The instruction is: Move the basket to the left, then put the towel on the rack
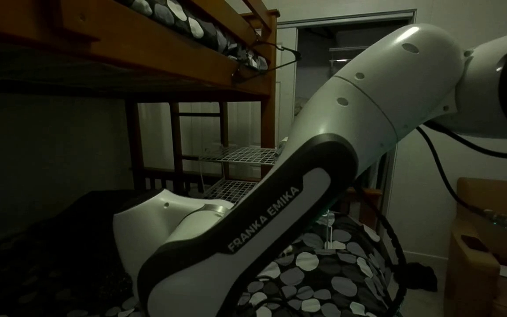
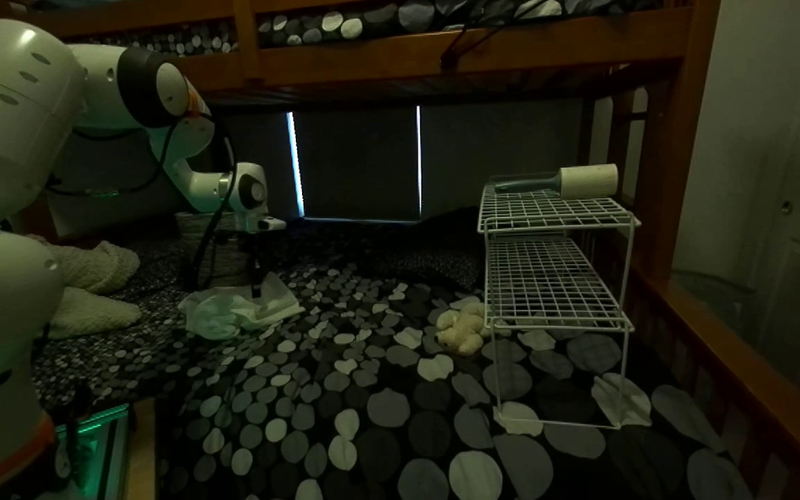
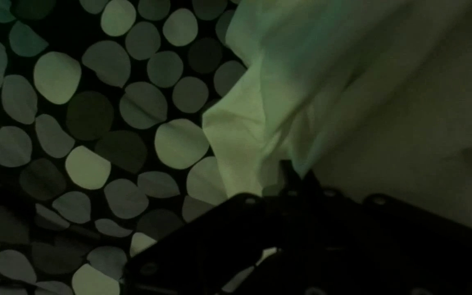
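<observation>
Whitish towel [image 3: 334,78] spreads out beyond the fingers [image 3: 289,177], which pinch one fold of it between their tips.

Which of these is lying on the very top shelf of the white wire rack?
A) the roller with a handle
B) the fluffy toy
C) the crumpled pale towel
A: in an exterior view the roller lies on its side on the top shelf of the wire rack, while the fluffy toy is lower down, on the spotted bed cover.
</observation>
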